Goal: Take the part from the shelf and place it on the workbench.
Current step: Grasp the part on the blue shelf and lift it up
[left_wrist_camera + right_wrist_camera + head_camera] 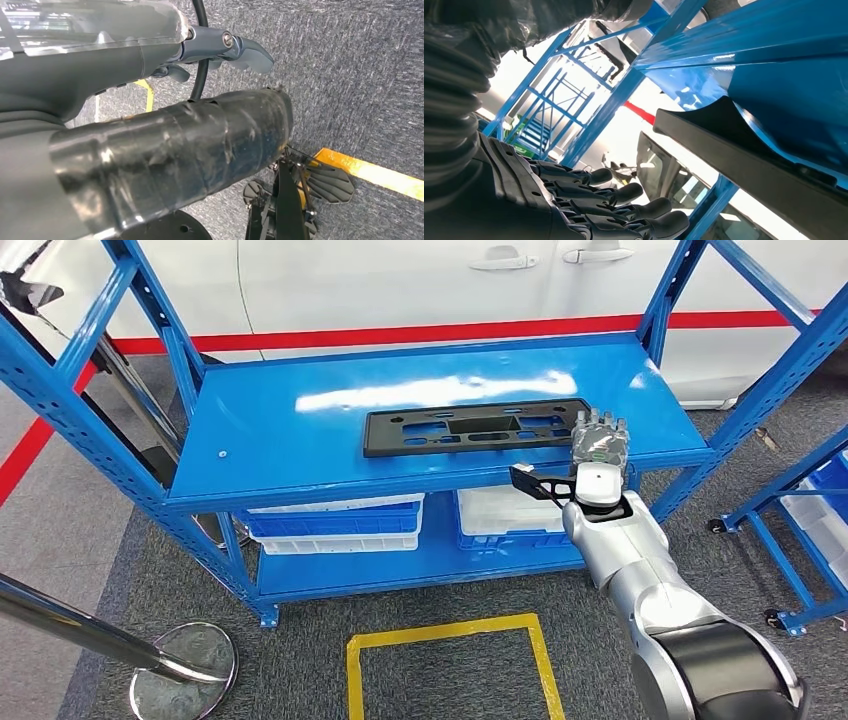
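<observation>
A long flat black plastic part [473,428] with several cutouts lies on the top board of the blue shelf [300,455]. My right hand [598,452] is at the part's right end, fingers stretched out and holding nothing, with the dark wrist camera bracket pointing left along the shelf's front edge. In the right wrist view the straight fingers [624,200] lie apart from the part's dark edge [744,155], with the shelf board [784,75] beside it. My left hand [220,55] hangs over the grey carpet, empty, its fingers loosely extended.
White and blue bins [335,523] [505,515] stand on the lower shelf board. A yellow taped square [450,665] marks the carpet in front. A steel post with a round base [185,665] is at lower left, another blue rack [810,520] at right, and a white car [420,280] behind.
</observation>
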